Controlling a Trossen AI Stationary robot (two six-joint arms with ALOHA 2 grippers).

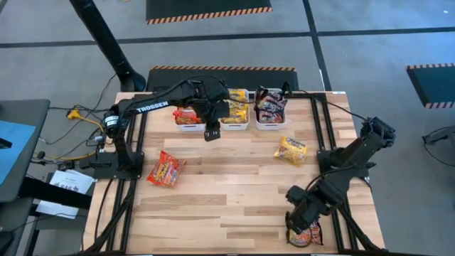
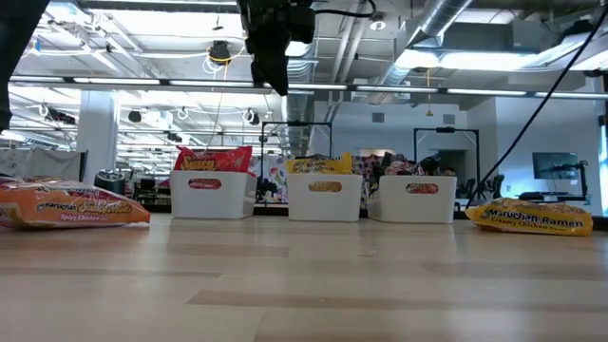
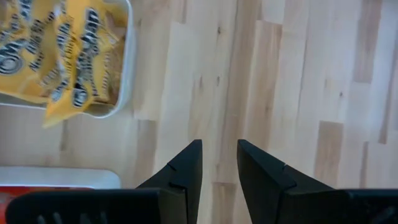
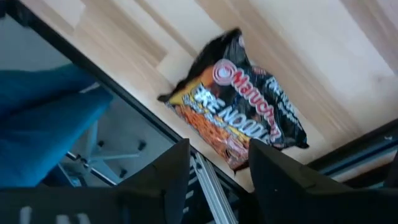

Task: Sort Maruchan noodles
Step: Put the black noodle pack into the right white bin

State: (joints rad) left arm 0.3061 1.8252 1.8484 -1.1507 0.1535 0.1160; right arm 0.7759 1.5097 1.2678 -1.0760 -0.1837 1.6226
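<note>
Pretty standard lab space: grey floor [image 1: 355, 64] with black mats edged in hazard stripes [image 1: 208, 13], exposed ceiling ducts [image 2: 446, 19], bright strip lights [image 2: 142, 43], a monitor [image 2: 554, 166] in back.

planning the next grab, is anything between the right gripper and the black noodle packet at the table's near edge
Nothing visible. The right gripper hangs just above the black packet, fingers apart, with only open air between them. The packet lies alone on the table edge.
</note>
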